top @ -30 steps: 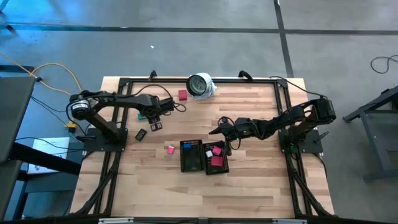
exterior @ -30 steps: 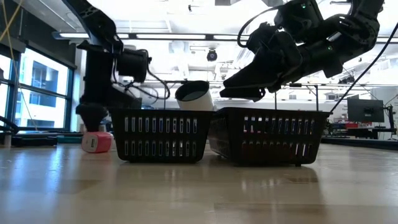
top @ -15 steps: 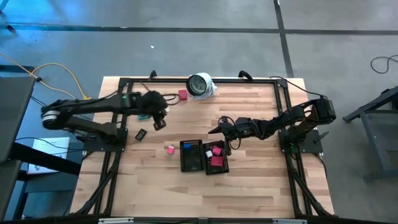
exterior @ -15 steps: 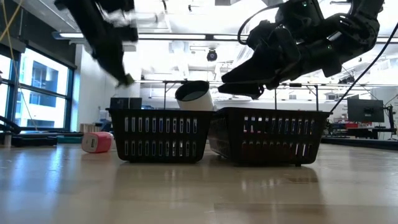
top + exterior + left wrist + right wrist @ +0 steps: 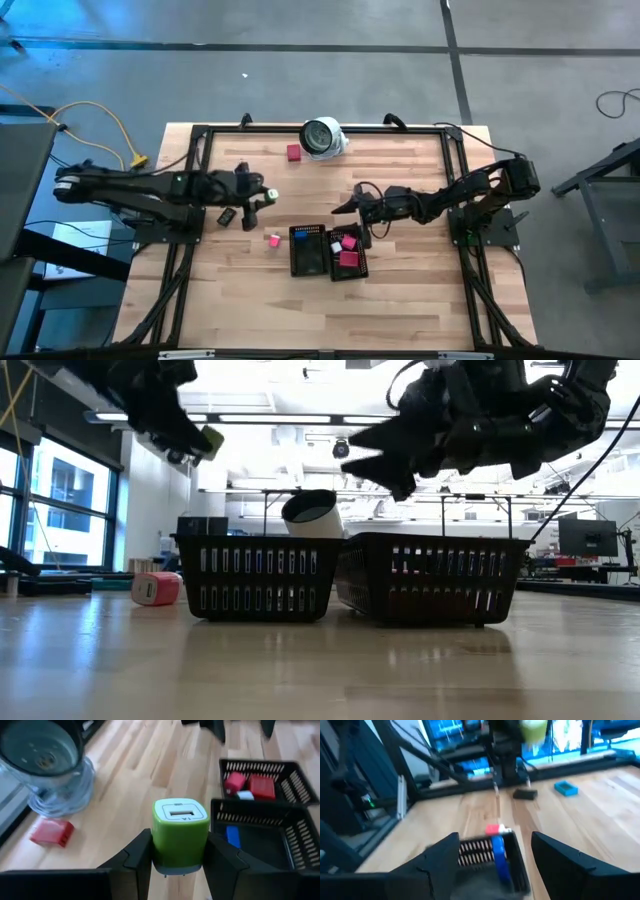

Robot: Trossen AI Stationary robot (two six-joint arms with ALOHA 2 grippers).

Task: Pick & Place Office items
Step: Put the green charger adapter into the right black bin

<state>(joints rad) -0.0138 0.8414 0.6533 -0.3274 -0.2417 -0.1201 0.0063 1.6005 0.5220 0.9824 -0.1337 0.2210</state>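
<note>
My left gripper (image 5: pixel 260 195) is shut on a green charger cube (image 5: pixel 180 832), one of the office items, and holds it high above the table's left middle, left of the two black mesh trays (image 5: pixel 308 250) (image 5: pixel 348 252). One tray holds red and pink pieces (image 5: pixel 250 785) and a small white one; the other holds a blue piece (image 5: pixel 232 836). A pink piece (image 5: pixel 273 240) and a red piece (image 5: pixel 293 152) lie on the table. My right gripper (image 5: pixel 340 207) hangs open above the trays' far side, holding nothing. My left gripper pinches the green cube by two opposite side faces (image 5: pixel 156 845) between its two fingers (image 5: pixel 137 857). The fingers come from the table's left, slanting downward. The cube is lifted clear of the table, and its white face with the socket (image 5: pixel 179 812) points away from the gripper.
A large round white-and-grey object (image 5: pixel 322 137) stands at the far edge next to the red piece. A small black item (image 5: pixel 226 215) lies under my left arm, and a blue flat piece (image 5: pixel 565 787) lies beyond it. Bare wood stretches along the near edge.
My left gripper has risen from the table with the green cube, which is now lifted clear. It has swung a little toward the near edge and the trays. It has tipped from pointing down to roughly halfway to level. My right gripper has tipped its fingers upward slightly.
</note>
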